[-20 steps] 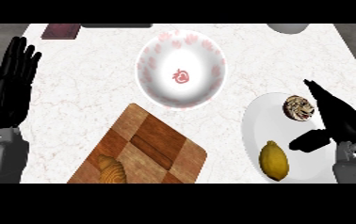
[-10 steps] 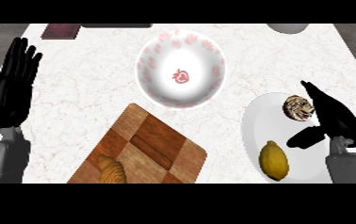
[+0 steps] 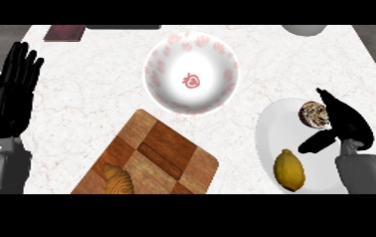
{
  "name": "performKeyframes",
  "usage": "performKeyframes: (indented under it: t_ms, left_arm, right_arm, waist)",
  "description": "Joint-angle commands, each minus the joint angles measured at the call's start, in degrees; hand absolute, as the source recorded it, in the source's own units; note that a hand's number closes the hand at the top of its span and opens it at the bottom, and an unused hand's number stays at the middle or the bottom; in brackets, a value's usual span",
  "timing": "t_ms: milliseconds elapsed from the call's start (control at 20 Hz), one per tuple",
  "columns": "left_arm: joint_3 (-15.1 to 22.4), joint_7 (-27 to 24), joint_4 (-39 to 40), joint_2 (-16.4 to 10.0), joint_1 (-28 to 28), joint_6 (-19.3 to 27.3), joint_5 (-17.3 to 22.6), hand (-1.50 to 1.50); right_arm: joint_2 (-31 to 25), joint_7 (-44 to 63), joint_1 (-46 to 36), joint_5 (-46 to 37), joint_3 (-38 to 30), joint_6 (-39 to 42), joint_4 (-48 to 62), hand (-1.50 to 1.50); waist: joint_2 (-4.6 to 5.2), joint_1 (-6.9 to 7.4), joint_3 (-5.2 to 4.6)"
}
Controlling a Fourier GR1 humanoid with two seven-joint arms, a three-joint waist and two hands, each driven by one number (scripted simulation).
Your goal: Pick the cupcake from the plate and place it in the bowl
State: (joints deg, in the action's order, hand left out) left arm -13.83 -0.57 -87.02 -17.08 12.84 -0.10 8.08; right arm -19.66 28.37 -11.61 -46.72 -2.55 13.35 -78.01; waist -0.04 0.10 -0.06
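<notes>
R hand (image 3: 343, 125) beside cupcake (image 3: 312, 114) on plate (image 3: 266, 131), far part. Fingers straight, thumb spread, prob. bracketing it for a grasp. Bowl (image 3: 220, 57) far-centre. L hand (image 3: 18, 89) rests open, left edge.

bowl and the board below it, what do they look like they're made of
The bowl looks like glazed ceramic: a smooth white surface with a soft sheen and pink printed motifs, though plastic cannot be ruled out. The board looks like wood with a satin finish: brown checkered blocks with grain-like streaks.
</notes>
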Motion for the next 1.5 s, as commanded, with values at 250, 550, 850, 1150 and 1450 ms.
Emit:
performKeyframes:
  t_ms: [250, 550, 850, 1150, 1450]
  left_arm:
    - [0.1, 2.9, 0.7, -0.3, 3.9, 1.1, -1.0, 0.0]
    - [-0.7, 3.5, 1.1, -0.5, 4.7, 1.7, -1.5, 0.0]
    - [1.4, 1.3, 0.4, 1.1, 3.5, 0.1, -1.5, 0.0]
    - [1.9, 1.5, 0.3, 1.2, 4.9, -0.8, -0.8, 0.0]
    - [2.4, -0.5, 1.9, 2.5, 5.5, -0.1, -1.5, 0.0]
  right_arm:
    - [-0.3, -9.3, -5.1, -5.2, -0.3, -9.3, 9.8, 1.5]
    - [-1.1, -12.0, -1.4, -5.9, -1.5, -10.6, 6.1, 1.5]
    - [-16.0, -32.2, -10.6, -2.8, 0.3, 2.4, 13.2, 1.5]
    - [-26.8, -51.8, -18.4, -2.4, 0.3, 4.6, 22.8, 1.5]
    - [-30.4, -62.8, -30.2, -1.4, -4.2, 0.2, 36.7, 1.5]
  waist:
    - [0.1, 0.07, 0.08]
    - [0.05, -0.14, 0.07]
    - [1.43, 2.67, 0.26]
    - [2.2, 5.08, 0.44]
    - [1.89, 4.86, 0.32]
